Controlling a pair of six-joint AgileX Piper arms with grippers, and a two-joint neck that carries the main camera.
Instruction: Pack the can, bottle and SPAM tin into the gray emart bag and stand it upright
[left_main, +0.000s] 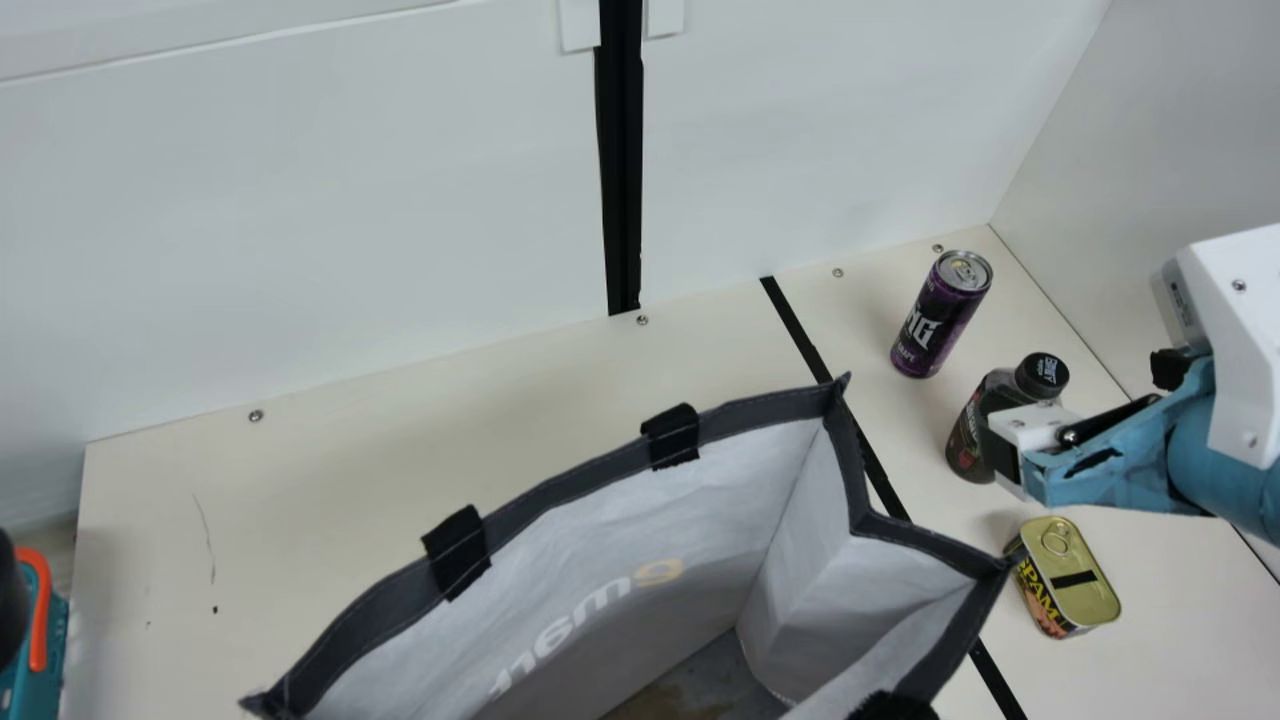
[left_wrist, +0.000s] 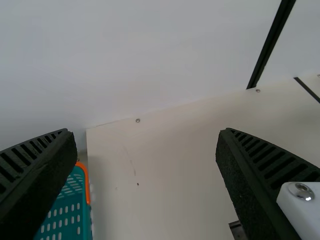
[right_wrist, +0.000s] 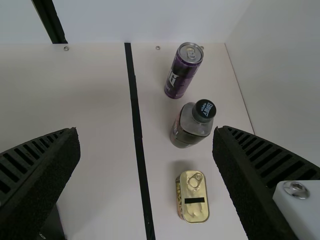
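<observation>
At the right of the main view, the purple can (left_main: 938, 318) and the bottle (left_main: 964, 436) stand on the table (left_main: 340, 500), with the SPAM tin (left_main: 1082, 588) lower down, lid up. At lower centre the gray bag (left_main: 640, 530) gapes open. The right hand (left_main: 1012, 450), over by the bottle, and the left hand (left_main: 10, 600), at the left edge, are both spread wide, holding nothing.
</observation>
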